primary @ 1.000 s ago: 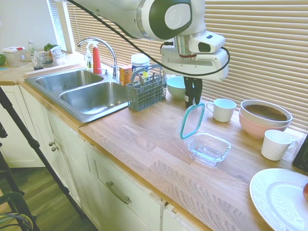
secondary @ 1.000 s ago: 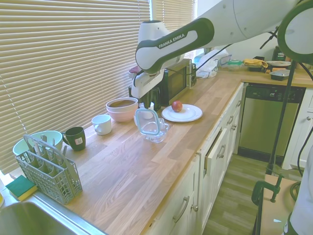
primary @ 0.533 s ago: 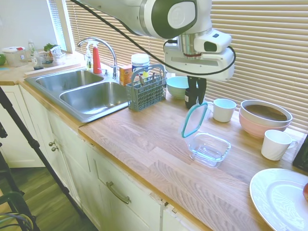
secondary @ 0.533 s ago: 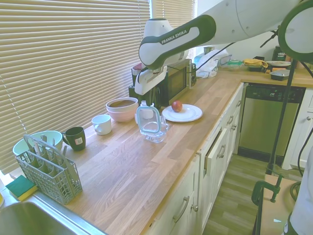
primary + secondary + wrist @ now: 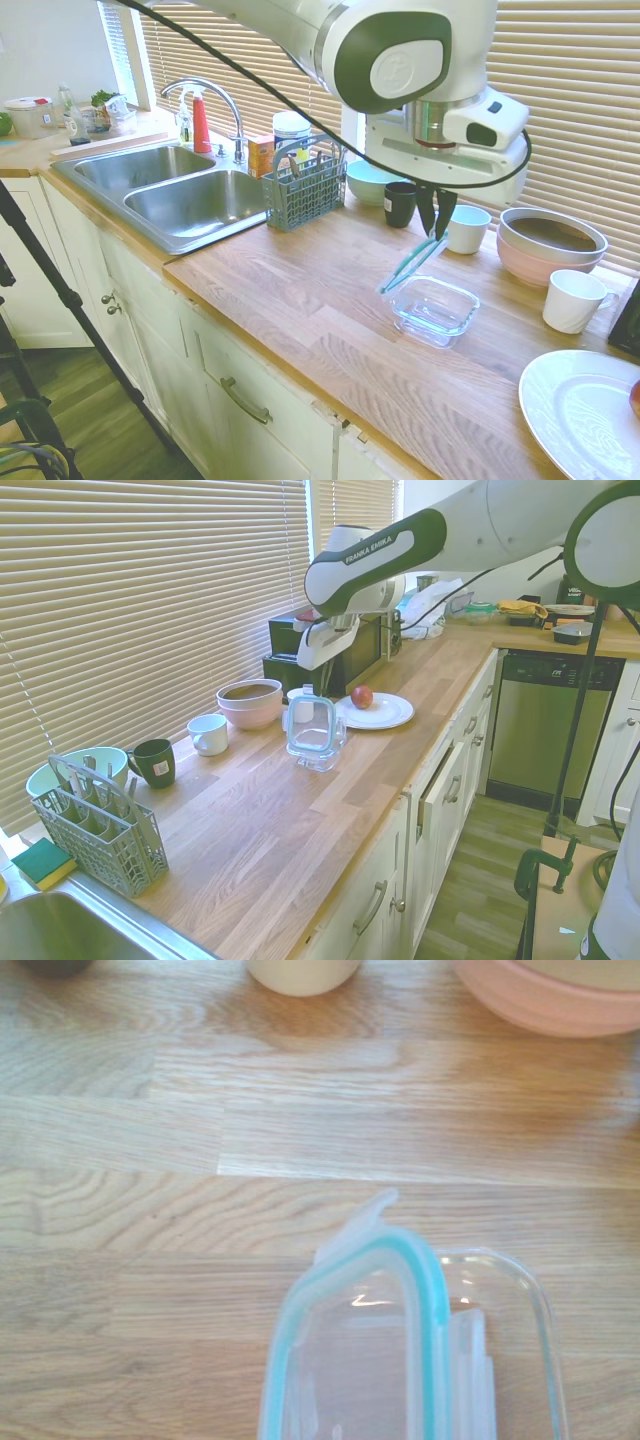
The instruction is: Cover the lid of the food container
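Tool (image 5: pixel 437 212) fingers together, clamped on the top edge of the lid (image 5: pixel 412 265). Lid hangs tilted below the tool, its low end at the near-sink rim of the food container (image 5: pixel 434 309), its high end up at the fingers. Second exterior view shows the lid (image 5: pixel 312 727) standing nearly upright over the container (image 5: pixel 322 754). Wrist view: teal-rimmed lid (image 5: pixel 350 1360) overlaps the glass container (image 5: pixel 520 1340), one clear snap tab sticking out, not seated flat.

Container sits on the counter (image 5: pixel 300 300) directly below the tool. Just behind the tool: dark mug (image 5: pixel 399 204) and white cup (image 5: pixel 465 228). Pink bowl (image 5: pixel 550 243) and another white cup (image 5: pixel 573 300) off to the side away from the sink. Cutlery basket (image 5: pixel 305 187) and teal bowl (image 5: pixel 366 180) on the sink side. White plate (image 5: pixel 580 410) well apart, near the counter's front edge.
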Available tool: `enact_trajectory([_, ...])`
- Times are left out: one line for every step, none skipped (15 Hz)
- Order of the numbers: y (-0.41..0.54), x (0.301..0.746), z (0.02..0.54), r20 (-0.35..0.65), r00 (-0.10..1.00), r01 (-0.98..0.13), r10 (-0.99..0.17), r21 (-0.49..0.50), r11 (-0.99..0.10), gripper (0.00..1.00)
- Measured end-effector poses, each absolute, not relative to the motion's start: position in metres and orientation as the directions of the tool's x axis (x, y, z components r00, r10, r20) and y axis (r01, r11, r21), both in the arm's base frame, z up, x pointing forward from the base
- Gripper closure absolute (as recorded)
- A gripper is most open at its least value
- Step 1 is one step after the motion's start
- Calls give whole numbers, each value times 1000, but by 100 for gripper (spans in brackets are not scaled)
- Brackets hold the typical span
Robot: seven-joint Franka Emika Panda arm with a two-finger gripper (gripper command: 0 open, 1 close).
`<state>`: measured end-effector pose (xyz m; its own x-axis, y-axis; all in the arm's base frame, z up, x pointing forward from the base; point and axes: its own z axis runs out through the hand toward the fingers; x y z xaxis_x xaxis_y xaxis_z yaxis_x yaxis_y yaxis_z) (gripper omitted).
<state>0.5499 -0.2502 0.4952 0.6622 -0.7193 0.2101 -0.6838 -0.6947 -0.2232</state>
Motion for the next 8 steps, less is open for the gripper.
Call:
enact_trajectory([-255, 546, 491, 204, 662, -684, -721, -230, -693, 100])
enact_trajectory([-259, 544, 487, 198, 662, -683, -723, -238, -691, 100])
enact_trajectory([-263, 541, 483, 194, 660, -683, -725, -247, -688, 100])
enact_trajectory([-267, 539, 479, 188, 657, -685, -730, -253, -683, 100])
enact_trajectory([-272, 538, 476, 184, 655, -687, -733, -259, -679, 100])
enact_trajectory([-277, 536, 473, 177, 649, -691, -739, -268, -671, 100])
enact_trajectory([-282, 535, 470, 169, 644, -694, -746, -281, -663, 100])
enact_trajectory([-286, 536, 467, 160, 639, -698, -752, -291, -655, 100])
